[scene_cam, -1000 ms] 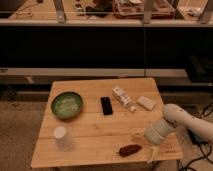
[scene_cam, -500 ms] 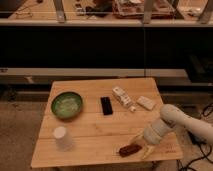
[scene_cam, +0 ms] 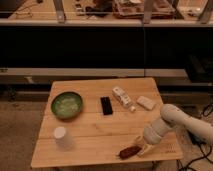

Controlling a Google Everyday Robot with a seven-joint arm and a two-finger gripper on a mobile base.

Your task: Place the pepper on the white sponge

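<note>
The dark red-brown pepper (scene_cam: 127, 151) lies near the front edge of the wooden table (scene_cam: 100, 130), right of centre. My gripper (scene_cam: 141, 147) is down at the pepper's right end, touching or covering that end, with the white arm (scene_cam: 172, 120) reaching in from the right. The white sponge (scene_cam: 146, 103), a small flat off-white pad, rests at the back right of the table, well behind the gripper.
A green bowl (scene_cam: 67, 105) sits at the left. A white cup (scene_cam: 61, 137) stands at the front left. A black rectangular object (scene_cam: 106, 105) and a white packet with dark markings (scene_cam: 124, 96) lie mid-table. Dark shelving runs behind the table.
The gripper has come down and to the left from beside the pepper onto its right end. The pepper has stayed near the front edge.
</note>
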